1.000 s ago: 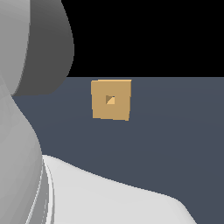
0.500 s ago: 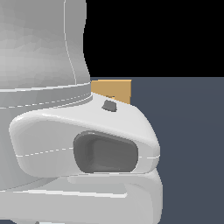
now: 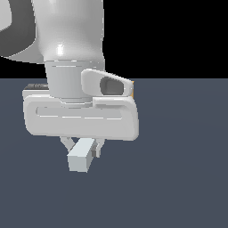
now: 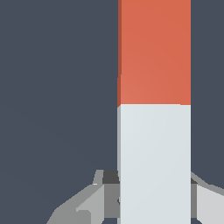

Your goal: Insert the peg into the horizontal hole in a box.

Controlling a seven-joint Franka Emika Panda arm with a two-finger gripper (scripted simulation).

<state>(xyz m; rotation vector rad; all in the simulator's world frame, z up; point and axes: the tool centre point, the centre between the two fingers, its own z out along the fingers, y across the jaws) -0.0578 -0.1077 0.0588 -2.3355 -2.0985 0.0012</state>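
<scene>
So the gripper point(image 3: 83, 149) is clamped on the peg point(image 3: 81, 159), one finger point(image 3: 67, 143) on each side of it, and the bar sits snug between them. In the exterior view you only get the pale grey-white end of the peg poking toward the camera, low under the big white hand body. The wrist view shows the peg point(image 4: 154, 109) much better: the pale half runs out from between the fingers point(image 4: 83, 205), and past that the bar turns orange-red, so the grip is on the pale part. It looks straight in the hold, not cocked to either side.

Compared with half a second ago the arm has swung round a lot. Back then the hand was a big rounded lump filling the near part of the exterior view, with no fingers or peg visible at all. Now the hand hangs with the fingers pointing down and the peg is in plain sight underneath.

The box point(image 3: 132, 89) is almost completely hidden. Only a thin tan sliver peeks out at the exterior view's right edge of the wrist housing, far behind the arm. A second ago the whole face and its square hole were out in the open; half a second ago a corner was still showing. Right now I can't see the hole at all.

Everything sits over the dark blue-grey floor point(image 3: 178, 178).
</scene>
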